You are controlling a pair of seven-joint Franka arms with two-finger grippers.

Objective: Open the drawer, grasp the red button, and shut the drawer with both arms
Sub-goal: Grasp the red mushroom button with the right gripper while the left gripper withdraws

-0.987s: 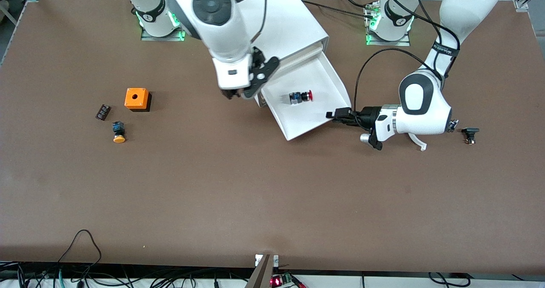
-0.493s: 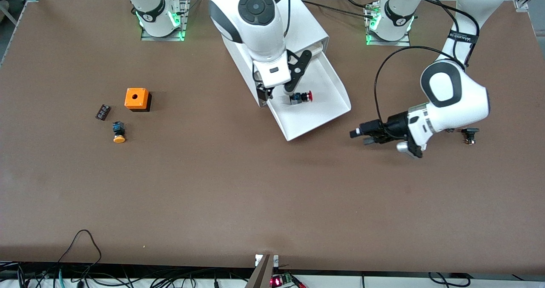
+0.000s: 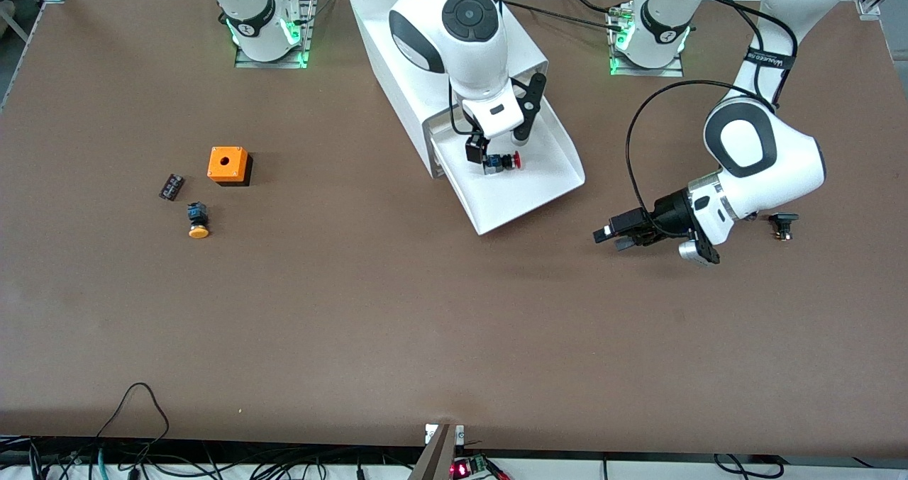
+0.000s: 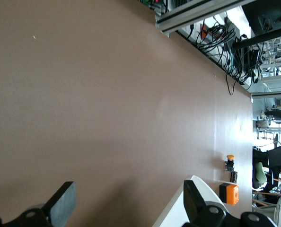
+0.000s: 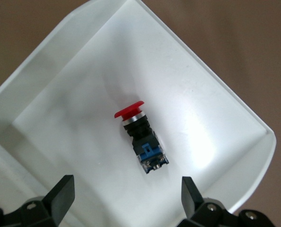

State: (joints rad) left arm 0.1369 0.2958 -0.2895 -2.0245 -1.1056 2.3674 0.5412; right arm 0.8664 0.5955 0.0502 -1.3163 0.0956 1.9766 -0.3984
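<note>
– White plastic tray drawer (image 3: 539, 196), lowest of the boxy white cabinet (image 3: 397, 62), is pulled out. Where is the small red-capped push button (image 3: 500, 162)?

– On its side on the drawer floor, about mid-tray, red cap toward the left arm's end of the bench (image 3: 425, 324), black-and-blue body (image 5: 147, 151) toward the right arm's end.

– And the arms?

– The white jointed right arm (image 3: 461, 33) reaches down toward the drawer. Its jaws hang well above the button, spread wide with nothing in them. The right wrist view shows one fingertip (image 5: 60, 191) on each side of the button. The left arm (image 3: 762, 161) is moving, its jaws released and empty, high over bare bench, toward the left arm's end from the drawer's front corner.

– So the grab comes next?

– I judge so. Centre on the body rather than the round cap, which would likely roll or slip. Come straight down, stop just short of the tray floor, then close across the body's width. The drawer wall nearest the cabinet looks close to one finger, so avoid drifting that way; a nudge could shift the light tray
</note>
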